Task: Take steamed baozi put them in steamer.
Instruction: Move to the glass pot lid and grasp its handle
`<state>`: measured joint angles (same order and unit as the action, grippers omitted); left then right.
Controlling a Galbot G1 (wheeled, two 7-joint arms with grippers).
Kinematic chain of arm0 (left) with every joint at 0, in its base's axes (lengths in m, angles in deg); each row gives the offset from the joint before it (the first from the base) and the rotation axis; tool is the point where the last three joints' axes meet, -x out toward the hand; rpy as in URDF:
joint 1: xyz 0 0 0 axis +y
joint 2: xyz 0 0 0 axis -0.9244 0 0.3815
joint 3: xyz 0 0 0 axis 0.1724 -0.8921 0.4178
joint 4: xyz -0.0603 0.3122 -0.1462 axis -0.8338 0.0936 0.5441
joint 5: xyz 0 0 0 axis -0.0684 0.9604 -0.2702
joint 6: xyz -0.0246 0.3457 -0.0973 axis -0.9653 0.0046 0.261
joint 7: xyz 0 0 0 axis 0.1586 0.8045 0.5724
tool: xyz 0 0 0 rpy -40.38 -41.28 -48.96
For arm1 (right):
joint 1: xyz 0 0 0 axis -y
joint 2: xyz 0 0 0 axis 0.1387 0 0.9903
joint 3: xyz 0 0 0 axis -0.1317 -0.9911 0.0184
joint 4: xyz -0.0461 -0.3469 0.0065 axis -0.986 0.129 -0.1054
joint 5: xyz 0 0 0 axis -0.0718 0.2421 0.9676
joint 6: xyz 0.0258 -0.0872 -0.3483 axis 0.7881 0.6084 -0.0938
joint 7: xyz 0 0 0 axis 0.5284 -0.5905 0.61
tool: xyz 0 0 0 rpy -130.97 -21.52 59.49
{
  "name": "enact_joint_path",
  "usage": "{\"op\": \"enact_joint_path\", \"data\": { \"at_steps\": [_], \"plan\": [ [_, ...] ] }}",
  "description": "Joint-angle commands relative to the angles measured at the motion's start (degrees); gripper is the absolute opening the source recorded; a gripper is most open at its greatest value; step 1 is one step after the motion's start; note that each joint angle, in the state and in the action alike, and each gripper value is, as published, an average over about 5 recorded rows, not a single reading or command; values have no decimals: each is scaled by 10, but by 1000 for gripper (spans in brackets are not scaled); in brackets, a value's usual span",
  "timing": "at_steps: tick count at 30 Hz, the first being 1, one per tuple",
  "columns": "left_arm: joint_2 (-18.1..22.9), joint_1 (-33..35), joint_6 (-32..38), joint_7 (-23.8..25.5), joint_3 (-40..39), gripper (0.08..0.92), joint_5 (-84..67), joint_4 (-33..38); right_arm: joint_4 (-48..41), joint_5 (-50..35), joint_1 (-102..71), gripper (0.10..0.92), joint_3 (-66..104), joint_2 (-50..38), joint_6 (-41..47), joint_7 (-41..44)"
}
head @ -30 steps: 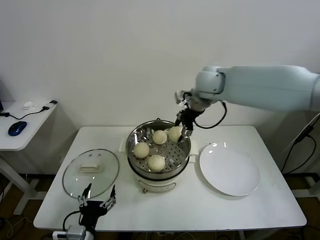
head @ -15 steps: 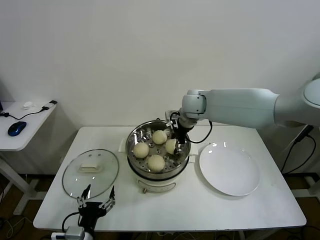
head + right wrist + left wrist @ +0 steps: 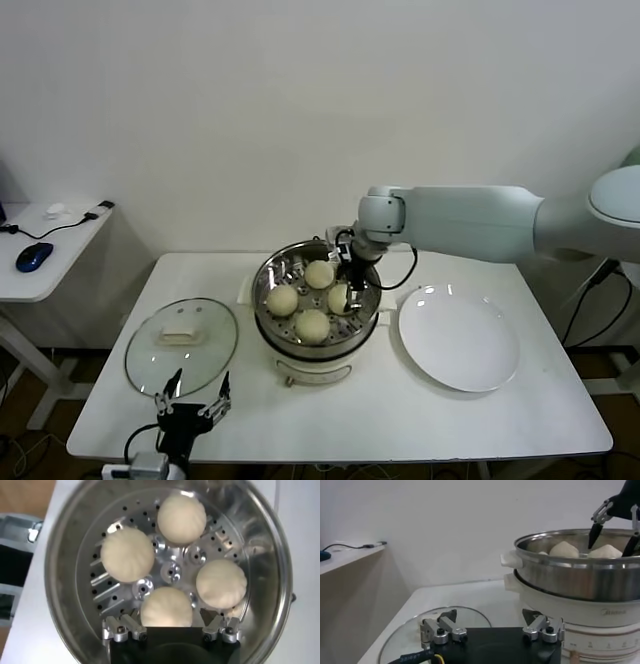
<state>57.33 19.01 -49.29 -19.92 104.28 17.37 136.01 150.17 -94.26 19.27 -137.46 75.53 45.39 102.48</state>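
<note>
The steamer [image 3: 268,282] stands mid-table, a steel pot on a cream base, with several cream-white baozi on its perforated tray. My right gripper [image 3: 352,290] reaches into its right side, open, fingers straddling one baozi [image 3: 339,296] that rests on the tray. In the right wrist view that baozi [image 3: 166,607] lies between the spread fingers of the right gripper [image 3: 170,623] with small gaps, and others [image 3: 127,554] [image 3: 181,518] [image 3: 221,583] sit around it inside the steamer [image 3: 60,555]. My left gripper [image 3: 192,400] is parked open at the table's front left edge.
A round glass lid [image 3: 182,345] lies flat left of the steamer, just beyond the left gripper [image 3: 492,625]. A flat white plate [image 3: 458,338] sits to the right. A side table with a blue mouse [image 3: 35,256] stands far left.
My right gripper came down from above the steamer's far rim into the pot with a baozi, set it on the tray and opened. The left arm stayed still.
</note>
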Motion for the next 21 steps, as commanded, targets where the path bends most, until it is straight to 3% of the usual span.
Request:
{"op": "enact_joint_path", "data": {
  "at_steps": [1, 5, 10, 16, 21],
  "plan": [
    [-2, -8, -17, -4, 1, 823, -29, 10, 42, -47, 53, 823, 49, -111, -42, 15],
    [-5, -22, -9, -5, 6, 823, -32, 3, 65, -71, -3, 823, 171, -215, -25, -114],
    [-7, -43, -7, -7, 9, 823, -34, -7, 51, -21, -195, 823, 441, -317, -37, -304],
    [-21, -77, 6, -3, 26, 823, -38, -30, 100, 3, -445, 823, 667, -423, -92, -403],
    [-25, -91, 26, 0, 35, 823, -34, -41, 132, 73, -778, 823, 996, -435, -125, -401]
  ]
}}
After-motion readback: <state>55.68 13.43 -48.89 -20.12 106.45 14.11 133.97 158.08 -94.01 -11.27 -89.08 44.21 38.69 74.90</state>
